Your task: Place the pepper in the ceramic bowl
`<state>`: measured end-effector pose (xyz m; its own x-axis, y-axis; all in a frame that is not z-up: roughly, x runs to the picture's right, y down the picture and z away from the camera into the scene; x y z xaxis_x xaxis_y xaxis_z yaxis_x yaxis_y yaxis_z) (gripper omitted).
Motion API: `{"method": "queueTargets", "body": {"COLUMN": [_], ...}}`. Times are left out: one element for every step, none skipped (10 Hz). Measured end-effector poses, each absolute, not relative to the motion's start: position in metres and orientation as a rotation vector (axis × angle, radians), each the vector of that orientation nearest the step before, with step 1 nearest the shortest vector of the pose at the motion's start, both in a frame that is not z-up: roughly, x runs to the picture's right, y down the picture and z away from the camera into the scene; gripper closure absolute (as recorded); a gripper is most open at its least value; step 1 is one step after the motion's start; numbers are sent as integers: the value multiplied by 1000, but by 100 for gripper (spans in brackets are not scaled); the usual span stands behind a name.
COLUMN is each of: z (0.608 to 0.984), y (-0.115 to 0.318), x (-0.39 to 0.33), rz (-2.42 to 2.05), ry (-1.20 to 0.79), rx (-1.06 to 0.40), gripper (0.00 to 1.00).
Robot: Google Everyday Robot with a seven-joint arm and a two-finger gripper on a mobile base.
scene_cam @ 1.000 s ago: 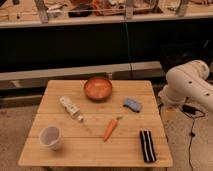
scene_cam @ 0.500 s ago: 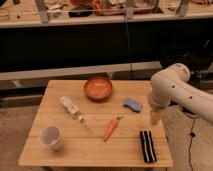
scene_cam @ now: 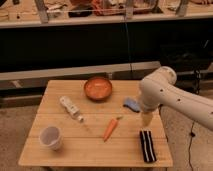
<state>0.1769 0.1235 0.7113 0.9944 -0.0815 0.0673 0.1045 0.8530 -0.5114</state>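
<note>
The pepper (scene_cam: 110,128), slim and orange with a small green stem tip, lies flat on the wooden table (scene_cam: 90,150) near its middle front. Behind it, at the table's far middle, stands the ceramic bowl (scene_cam: 98,88), round and orange-brown, with nothing in it. My white arm reaches in from the right and bends down over the table's right side. Its gripper (scene_cam: 146,120) hangs well above the tabletop, to the right of the pepper and apart from it. The gripper is open and holds nothing.
A white tube-like bottle (scene_cam: 71,108) lies at the left middle. A translucent white cup (scene_cam: 51,137) stands at the front left. A blue object (scene_cam: 132,104) lies beside the arm, and a black striped object (scene_cam: 147,145) lies at the front right. A dark counter runs behind the table.
My arm has swung in from the right edge of the view to over the table's right side, and the gripper has come down towards the tabletop. The objects on the table have not moved.
</note>
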Motion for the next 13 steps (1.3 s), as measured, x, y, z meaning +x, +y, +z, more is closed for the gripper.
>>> {"method": "queueTargets", "body": {"z": [714,719,723,727,732,734,737,741,745,748,751,754,757], "y": [126,129,131,132,135,136,138,141,143,146,148,149,153], "x": [174,170,164,155,147,146,143,135,129,123,116,114,110], "rz": [-117,-142,-159,-180,-202,-215,-232,-252,-270,-284,-299,-317,-333], "ry": [-54,-66,-77,-89,-102,-110,-120,-134,-145,-155,-168,-177,-190], "rx": [-538,-535,-535,-532,-529,-527,-526,-526,-526,-528,-529,-527,-531], "gripper": [20,20,20,20,20,20,20,20,20,20,20,20,20]}}
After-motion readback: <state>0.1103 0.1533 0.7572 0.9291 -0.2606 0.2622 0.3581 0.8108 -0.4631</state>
